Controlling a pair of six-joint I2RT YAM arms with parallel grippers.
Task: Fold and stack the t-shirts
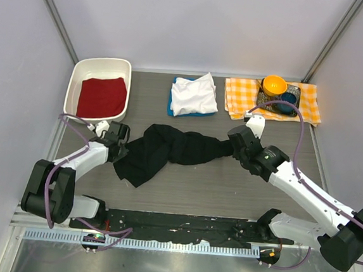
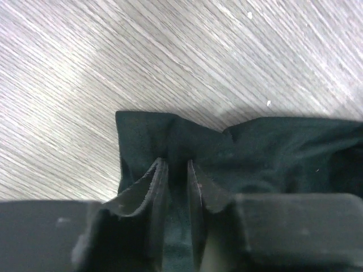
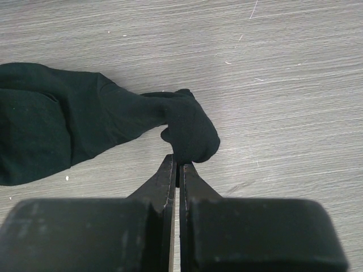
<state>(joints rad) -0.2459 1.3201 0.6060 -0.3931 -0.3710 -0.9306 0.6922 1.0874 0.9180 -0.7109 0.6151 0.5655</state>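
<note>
Red cloth point(image 1: 101, 97) in white tub point(image 1: 102, 61), orange bowl point(image 1: 274, 85), blue bowl point(image 1: 289, 99), black t-shirt point(image 1: 167, 149)

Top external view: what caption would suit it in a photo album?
Left gripper and right gripper pinch opposite ends of a black t-shirt; a white t-shirt lies on a blue t-shirt behind.

- black t-shirt point(image 1: 167, 151) — soft matt cloth, limp and creased, no sheen at all.
- white t-shirt point(image 1: 195, 94) and blue t-shirt point(image 1: 171, 104): 2 pieces of plain matt cloth, smooth-looking.
- table point(image 1: 227, 191): grey wood-grain top, finely streaked, dull with a faint shine in places.
- tray point(image 1: 102, 61) — glossy white plastic; the red cloth point(image 1: 101, 97) in it is matt.
- checked cloth point(image 1: 239, 98): woven, matt.
- orange bowl point(image 1: 274, 85): smooth, shiny.
</note>
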